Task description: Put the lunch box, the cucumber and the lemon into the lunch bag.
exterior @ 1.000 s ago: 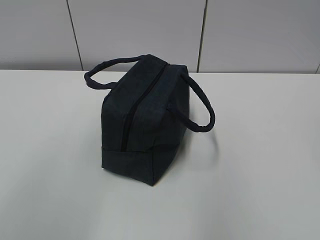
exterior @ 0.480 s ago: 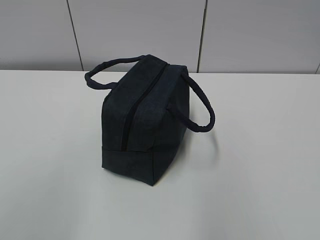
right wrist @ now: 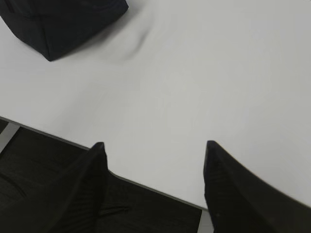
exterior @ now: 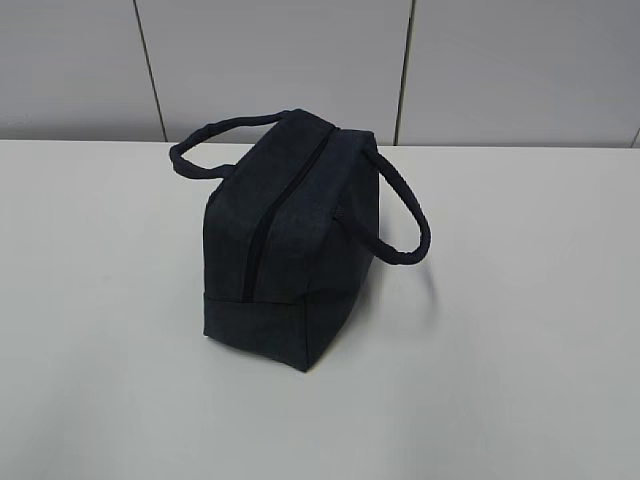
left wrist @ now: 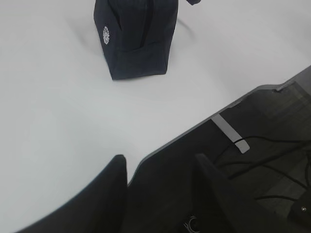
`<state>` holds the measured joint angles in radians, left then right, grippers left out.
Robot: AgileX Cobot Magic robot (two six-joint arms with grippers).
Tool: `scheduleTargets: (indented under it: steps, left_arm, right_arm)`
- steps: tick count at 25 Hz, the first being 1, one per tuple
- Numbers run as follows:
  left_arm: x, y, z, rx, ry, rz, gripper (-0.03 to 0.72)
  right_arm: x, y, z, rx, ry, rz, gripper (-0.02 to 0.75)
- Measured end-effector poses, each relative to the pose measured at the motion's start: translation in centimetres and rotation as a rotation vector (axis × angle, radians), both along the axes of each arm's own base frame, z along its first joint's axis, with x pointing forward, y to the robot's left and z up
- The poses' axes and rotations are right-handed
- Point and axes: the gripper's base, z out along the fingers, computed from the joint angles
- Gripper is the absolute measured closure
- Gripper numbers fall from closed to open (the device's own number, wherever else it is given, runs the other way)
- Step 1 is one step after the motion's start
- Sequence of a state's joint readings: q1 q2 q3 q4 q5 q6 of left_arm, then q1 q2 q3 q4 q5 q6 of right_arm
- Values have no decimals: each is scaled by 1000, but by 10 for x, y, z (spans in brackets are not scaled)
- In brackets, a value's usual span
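The dark navy lunch bag [exterior: 290, 250] stands on the white table [exterior: 520, 330], its top zipper closed and its two loop handles hanging to either side. It also shows in the left wrist view [left wrist: 136, 36], with its white round logo, and a corner of it shows in the right wrist view [right wrist: 58, 22]. The lunch box, the cucumber and the lemon are out of view. My left gripper [left wrist: 160, 162] is open and empty over the table's front edge. My right gripper [right wrist: 153, 148] is open and empty at the front edge too. Neither gripper shows in the exterior view.
The table's front edge [left wrist: 194, 128] runs across both wrist views, with dark floor and cables [left wrist: 272, 170] below it. A grey panelled wall [exterior: 300, 60] stands behind the table.
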<state>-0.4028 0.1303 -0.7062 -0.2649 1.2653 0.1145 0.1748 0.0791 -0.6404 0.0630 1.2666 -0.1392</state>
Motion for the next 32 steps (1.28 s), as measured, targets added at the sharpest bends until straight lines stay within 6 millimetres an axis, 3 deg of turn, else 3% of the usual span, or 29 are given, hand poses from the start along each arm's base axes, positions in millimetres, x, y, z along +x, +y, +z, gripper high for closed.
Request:
scheduleTargets:
  steps: [4,8,26,32]
  left_arm:
    - [-10,6,-22,-4,-48,9,386]
    - [2,2,-40,13,-27,21,386]
    - [14,6,-44,71,-119,74,386]
    - [16,5,-44,85,-115,221,386]
  right_arm:
    - [-4,-1,-27,1,-4,0,267]
    - [2,-1,-29,-6,-37,-11,267]
    - [7,-1,-31,-4,-65,-21,267]
    - [7,0,-31,-7,-67,-105,267]
